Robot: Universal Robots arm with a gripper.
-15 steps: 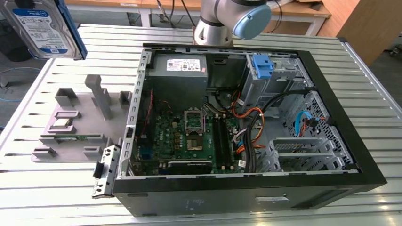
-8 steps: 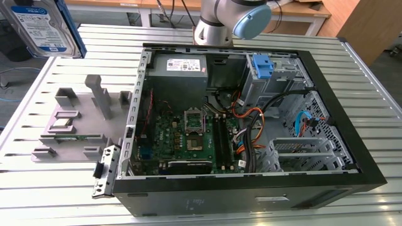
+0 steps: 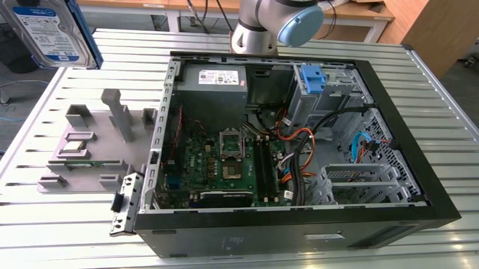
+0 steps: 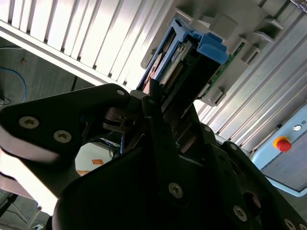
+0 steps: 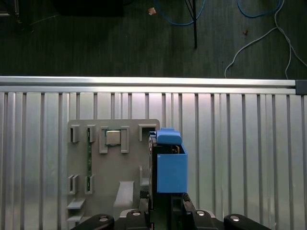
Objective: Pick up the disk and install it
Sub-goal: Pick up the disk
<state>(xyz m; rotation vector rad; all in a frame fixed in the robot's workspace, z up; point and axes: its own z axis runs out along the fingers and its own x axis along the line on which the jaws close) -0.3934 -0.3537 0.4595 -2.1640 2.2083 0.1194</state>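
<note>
The disk [image 3: 46, 31], silver with a white-and-blue label and a blue carrier bracket, hangs high in the air at the exterior view's upper left, above the table's corner. In the first wrist view the disk [image 5: 170, 165] stands edge-on above the grey fixture plate [image 5: 115, 158], and my gripper [image 5: 165, 213] is shut on its upper end. The second wrist view shows the black fingers [image 4: 151, 108] clamped on the disk [image 4: 192, 62], whose connector edge and blue tab point away from the gripper [image 4: 163, 103].
An open computer case [image 3: 441, 207] lies on the slatted metal table [image 3: 75, 235], with motherboard, cables and a drive cage holding a blue carrier [image 3: 313, 78]. The grey fixture plate [image 3: 90, 145] with upright slots sits to the case's left in the exterior view. The arm's base [image 3: 258, 33] stands behind the case.
</note>
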